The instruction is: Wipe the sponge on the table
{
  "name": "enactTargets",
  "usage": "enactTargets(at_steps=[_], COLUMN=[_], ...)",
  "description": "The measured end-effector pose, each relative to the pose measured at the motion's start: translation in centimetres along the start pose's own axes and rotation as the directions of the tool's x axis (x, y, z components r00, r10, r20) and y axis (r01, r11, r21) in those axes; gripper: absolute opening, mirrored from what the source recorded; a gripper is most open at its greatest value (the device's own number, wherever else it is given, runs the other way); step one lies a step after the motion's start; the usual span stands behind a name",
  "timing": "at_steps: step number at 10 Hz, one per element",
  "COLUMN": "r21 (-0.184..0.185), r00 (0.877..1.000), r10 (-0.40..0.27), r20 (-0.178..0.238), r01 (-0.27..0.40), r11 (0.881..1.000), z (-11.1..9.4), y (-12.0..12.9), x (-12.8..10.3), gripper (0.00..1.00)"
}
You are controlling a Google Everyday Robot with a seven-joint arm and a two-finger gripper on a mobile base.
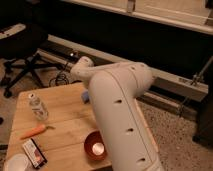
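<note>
Table under bent arm — gripper closed behind it.

A small patch of the light-blue sponge shows near the far edge of the pale-wood planked tabletop, just beside the white arm, which hides the closed hand.

floor: speckled grey, lower right | office chair: black, upper left | cables: on floor beside chair | pale rail: runs diagonally below dark wall | light: dim
</note>
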Motion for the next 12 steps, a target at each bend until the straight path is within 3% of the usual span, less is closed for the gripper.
enactTargets(at_steps=[8,12], r21=[-0.014,-0.038], r00=[0.999,0.994], r10=[-0.019,-0.1], r20=[-0.043,-0.042], r01=[0.019,0.098], r11=[1.0,0.994], z=[0.0,-1.0], y=[-0.7,1.2], x=[7.8,10.7], gripper=[0.15,0.15])
